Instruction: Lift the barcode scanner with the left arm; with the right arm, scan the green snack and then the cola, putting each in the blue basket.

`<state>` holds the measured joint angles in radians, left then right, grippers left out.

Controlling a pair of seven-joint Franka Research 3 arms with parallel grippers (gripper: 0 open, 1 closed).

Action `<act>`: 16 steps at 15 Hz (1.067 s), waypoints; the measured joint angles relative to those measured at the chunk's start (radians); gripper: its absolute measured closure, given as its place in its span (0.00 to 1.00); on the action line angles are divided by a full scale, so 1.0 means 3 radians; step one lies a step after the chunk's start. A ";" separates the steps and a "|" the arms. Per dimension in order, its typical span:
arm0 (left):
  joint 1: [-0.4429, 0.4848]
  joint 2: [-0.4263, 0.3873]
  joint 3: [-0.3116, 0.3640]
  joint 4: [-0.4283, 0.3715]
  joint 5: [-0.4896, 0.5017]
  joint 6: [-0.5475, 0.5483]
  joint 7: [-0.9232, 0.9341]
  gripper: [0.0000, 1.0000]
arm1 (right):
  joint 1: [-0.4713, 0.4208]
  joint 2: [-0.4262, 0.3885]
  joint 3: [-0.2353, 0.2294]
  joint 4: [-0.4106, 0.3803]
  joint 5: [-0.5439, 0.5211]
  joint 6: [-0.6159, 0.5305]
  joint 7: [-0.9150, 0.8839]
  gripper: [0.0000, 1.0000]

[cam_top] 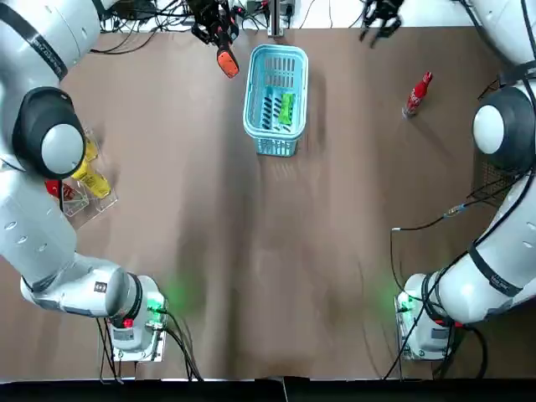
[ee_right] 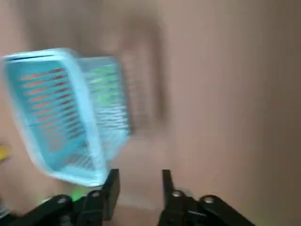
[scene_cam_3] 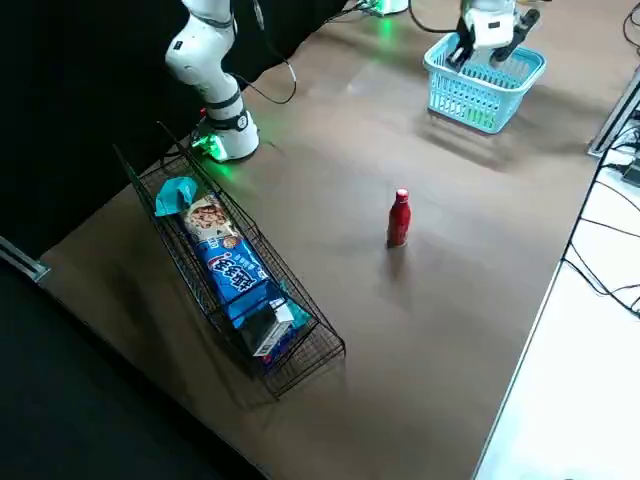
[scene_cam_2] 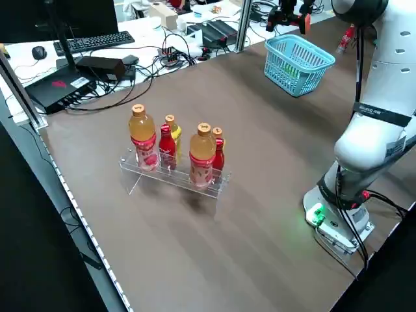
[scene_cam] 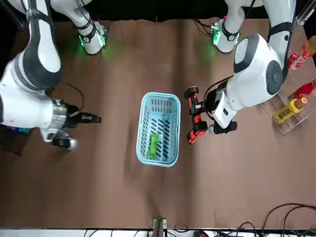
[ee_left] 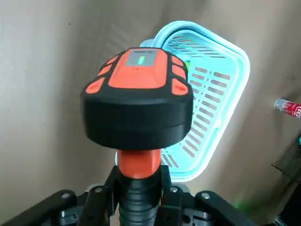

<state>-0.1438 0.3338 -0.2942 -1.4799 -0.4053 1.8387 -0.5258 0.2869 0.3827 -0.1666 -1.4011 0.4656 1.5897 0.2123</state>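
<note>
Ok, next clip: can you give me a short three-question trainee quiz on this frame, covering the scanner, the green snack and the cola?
1. True or false: the green snack already lies inside the blue basket.
2. Where is the cola? A) in the basket; B) upright on the table, apart from the basket; C) lying on its side next to the scanner.
3. What does the left gripper hold, and what does the right gripper hold?

Key: 1 true. 2 B. 3 The left gripper holds the barcode scanner above the table beside the basket. The right gripper is open and holds nothing.
</note>
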 joint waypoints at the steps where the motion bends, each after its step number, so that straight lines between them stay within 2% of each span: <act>1: 0.0000 0.0000 0.0000 -0.0003 -0.0011 0.0000 -0.0021 0.63 | -0.0034 -0.0028 -0.0028 -0.0011 -0.0247 -0.0030 -0.0001 0.47; 4: 0.0000 0.0001 0.0000 -0.0009 -0.0044 0.0000 -0.0079 0.63 | -0.0214 -0.0056 -0.0057 -0.0037 -0.0725 -0.0031 -0.0138 0.44; 7: 0.0000 0.0008 0.0001 -0.0015 -0.0099 -0.0001 -0.0086 0.63 | -0.0527 -0.0062 -0.0071 -0.0161 -0.0915 0.0068 -0.0769 0.41; 8: 0.0000 0.0012 0.0001 -0.0017 -0.0103 -0.0001 -0.0086 0.63 | -0.0620 -0.0062 -0.0073 -0.0245 -0.0980 0.0237 -0.0907 0.41; 10: -0.0001 0.0030 0.0001 -0.0025 -0.0106 -0.0002 -0.0086 0.63 | -0.0726 -0.0061 -0.0073 -0.0459 -0.1093 0.0684 -0.1061 0.33; 12: -0.0001 0.0059 0.0001 -0.0029 -0.0144 -0.0002 -0.0086 0.63 | -0.0802 -0.0061 -0.0072 -0.0707 -0.1123 0.1130 -0.1293 0.30; 16: 0.0000 0.0077 0.0001 -0.0029 -0.0153 -0.0002 -0.0086 0.63 | -0.0811 -0.0057 -0.0054 -0.1005 -0.1133 0.1644 -0.1375 0.31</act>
<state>-0.1437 0.3569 -0.2938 -1.4887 -0.4513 1.8381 -0.5517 0.0435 0.3655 -0.1828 -1.7025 0.1258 2.0831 -0.2003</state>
